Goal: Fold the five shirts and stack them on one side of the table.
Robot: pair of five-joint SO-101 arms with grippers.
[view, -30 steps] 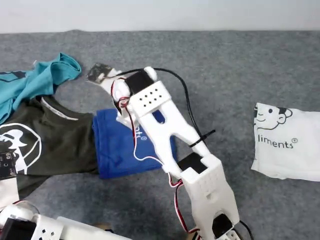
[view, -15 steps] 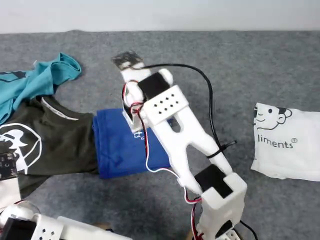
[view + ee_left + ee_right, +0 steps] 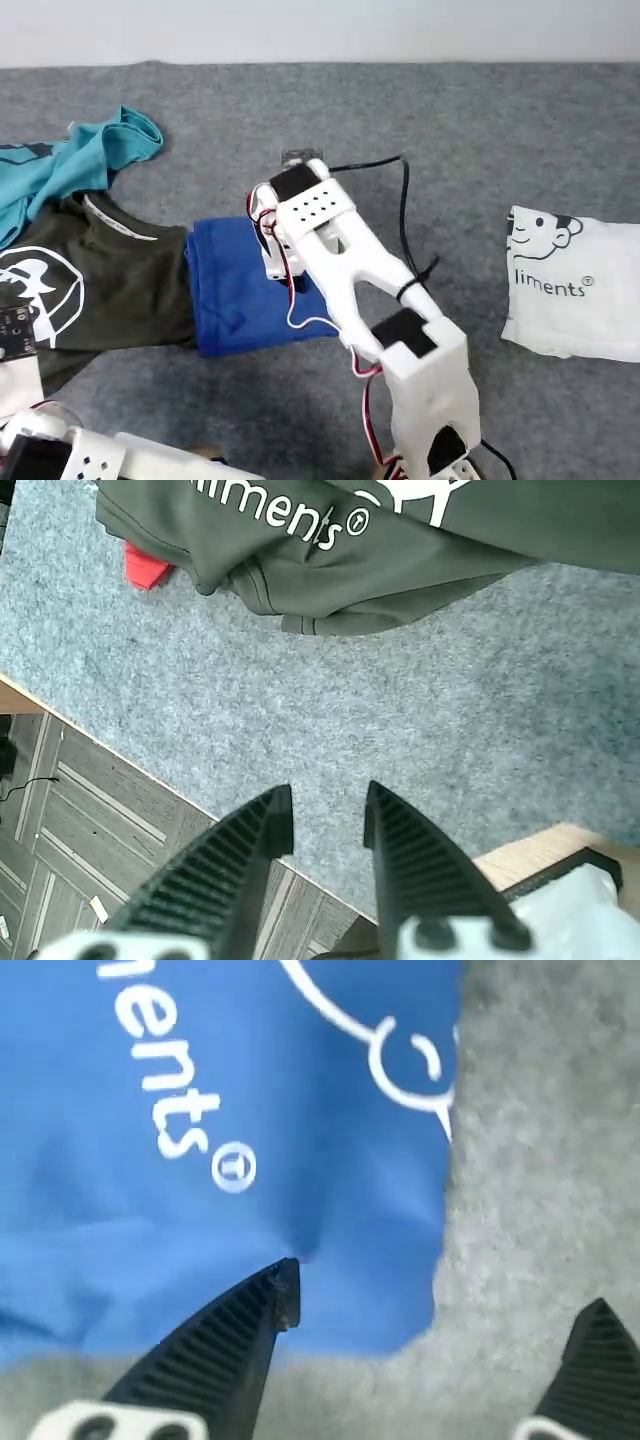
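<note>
Blue shirt (image 3: 235, 290): folded into a neat rectangle, lying flat on the grey table (image 3: 480, 140) a bit left of centre, white print facing up. Its left edge touches the dark shirt.
Right claw (image 3: 440, 1295): spread wide, not gripping anything. One fingertip sits over the blue shirt right by its edge and the other is over bare table just off the cloth, so the shirt's edge runs between them.
Right arm (image 3: 340, 245): reaches from the near side of the table out over the right part of the blue shirt and covers some of it.
Left claw (image 3: 327, 798): just a narrow gap between the fingers, nothing in it. It hangs over the near table edge, with floor below.
Dark shirt (image 3: 100, 280): spread out unfolded on the left, white print up.
Teal shirt (image 3: 70, 160): crumpled at the far left, touching the dark shirt's collar end.
White shirt (image 3: 575, 285): folded, over by the right edge, well apart from the rest.
Red bit (image 3: 148, 565): pokes out beside the dark shirt's hem, can't tell what it is.
</note>
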